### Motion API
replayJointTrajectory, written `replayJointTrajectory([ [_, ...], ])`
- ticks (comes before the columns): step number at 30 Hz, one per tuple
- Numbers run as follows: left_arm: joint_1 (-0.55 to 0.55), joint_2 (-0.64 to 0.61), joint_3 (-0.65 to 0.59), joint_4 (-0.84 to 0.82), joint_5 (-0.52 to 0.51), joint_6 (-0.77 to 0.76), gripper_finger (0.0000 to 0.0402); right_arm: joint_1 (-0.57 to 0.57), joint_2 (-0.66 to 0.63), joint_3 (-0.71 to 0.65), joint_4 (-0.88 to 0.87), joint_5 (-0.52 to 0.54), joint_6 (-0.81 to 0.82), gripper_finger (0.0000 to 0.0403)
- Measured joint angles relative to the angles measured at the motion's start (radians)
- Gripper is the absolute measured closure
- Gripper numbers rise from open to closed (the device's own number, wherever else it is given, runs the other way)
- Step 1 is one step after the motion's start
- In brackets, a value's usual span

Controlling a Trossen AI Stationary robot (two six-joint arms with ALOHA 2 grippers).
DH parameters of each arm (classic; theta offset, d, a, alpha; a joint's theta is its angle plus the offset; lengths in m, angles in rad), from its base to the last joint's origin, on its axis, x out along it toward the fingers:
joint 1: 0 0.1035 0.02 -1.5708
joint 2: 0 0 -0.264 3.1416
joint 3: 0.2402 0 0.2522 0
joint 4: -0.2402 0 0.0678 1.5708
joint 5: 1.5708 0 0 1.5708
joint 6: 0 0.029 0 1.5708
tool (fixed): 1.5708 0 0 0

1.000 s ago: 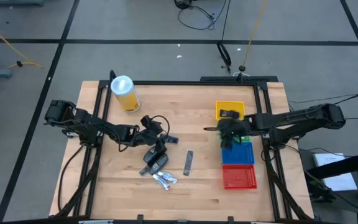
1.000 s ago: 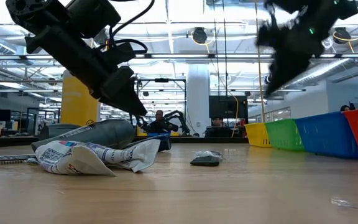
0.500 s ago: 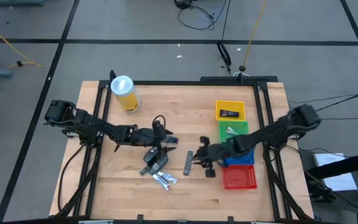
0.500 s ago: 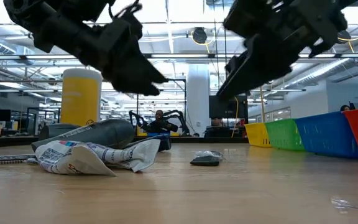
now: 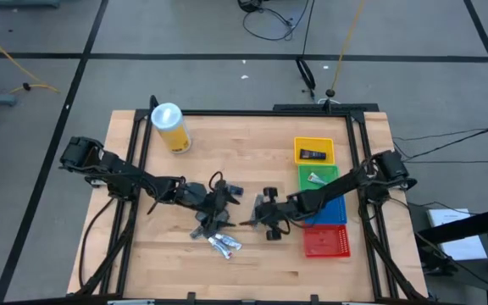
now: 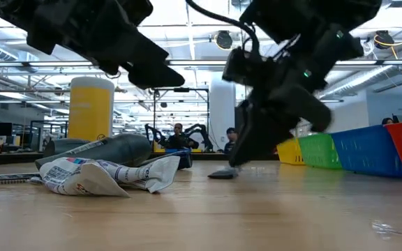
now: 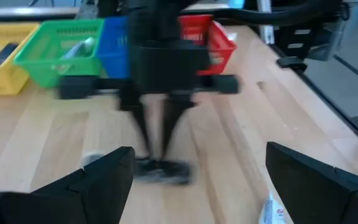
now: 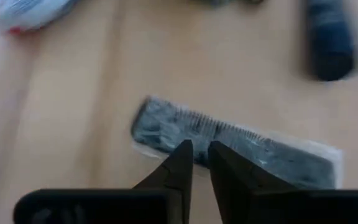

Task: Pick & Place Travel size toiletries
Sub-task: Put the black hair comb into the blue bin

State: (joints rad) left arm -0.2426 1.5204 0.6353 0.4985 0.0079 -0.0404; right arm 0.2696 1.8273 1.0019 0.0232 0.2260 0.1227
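Several travel size toiletries lie mid-table: a pile of dark tubes (image 5: 210, 222), with a grey tube (image 6: 110, 148) lying behind crumpled white sachets (image 6: 96, 178), and silvery sachets (image 5: 225, 246). A dark flat pack in clear wrap (image 8: 247, 146) lies apart to their right (image 5: 256, 225). My right gripper (image 8: 199, 155) stands on that pack (image 6: 220, 174), its fingers almost together. My left gripper (image 7: 199, 152), wide open, hovers above the pile (image 5: 216, 201) and faces the right gripper. A dark item (image 5: 313, 155) lies in the yellow tray and a silvery one (image 5: 314, 178) in the green tray. My right gripper meets the dark flat pack at its long edge (image 8: 166, 134), toward one end. The fingers (image 7: 143, 134) come from above, pointing down, and converge on the pack (image 7: 163, 169). The pack lies flat on the table. What sits between the tips, wrap or pack, I cannot tell.
Yellow (image 5: 313, 141), green (image 5: 300, 176), blue (image 5: 335, 212) and red (image 5: 324, 241) trays line the table's right side. A tall yellow canister with a white lid (image 5: 169, 127) stands at the far left. Bare wood lies along the near edge. People sit far behind the table (image 6: 179, 132).
My right gripper has left the green tray, swung toward the table's left and come down onto the dark flat pack. My left gripper has risen from the pile and drifted slightly toward the near edge. The pack shows slightly shifted in the low view.
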Motion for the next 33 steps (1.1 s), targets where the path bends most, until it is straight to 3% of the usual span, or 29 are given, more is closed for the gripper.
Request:
replayJointTrajectory([
  [8,-0.014,0.065,0.015,0.053,-0.001,-0.018,0.0054,-0.054,-0.137,0.0,-0.095,0.06,0.098,0.0364],
  [11,-0.032,0.147,0.059,0.073,-0.001,0.036,0.0083,-0.103,-0.153,0.0,-0.14,0.061,0.127,0.0345],
  [15,-0.038,0.244,0.158,-0.011,-0.01,0.064,0.0162,-0.19,-0.152,-0.017,-0.134,-0.055,0.173,0.0303],
  [23,-0.001,0.405,0.371,-0.287,-0.03,0.04,0.0358,-0.356,-0.151,-0.096,-0.059,-0.31,0.227,0.0209],
  [25,0.006,0.433,0.392,-0.327,-0.045,0.037,0.0389,-0.383,-0.149,-0.115,-0.009,-0.371,0.234,0.019],
  [28,0.014,0.453,0.4,-0.342,-0.056,0.029,0.0386,-0.417,-0.142,-0.131,0.028,-0.437,0.257,0.0171],
  [33,0.031,0.468,0.4,-0.365,-0.051,0.019,0.0377,-0.449,-0.143,-0.132,0.03,-0.441,0.26,0.0157],
])
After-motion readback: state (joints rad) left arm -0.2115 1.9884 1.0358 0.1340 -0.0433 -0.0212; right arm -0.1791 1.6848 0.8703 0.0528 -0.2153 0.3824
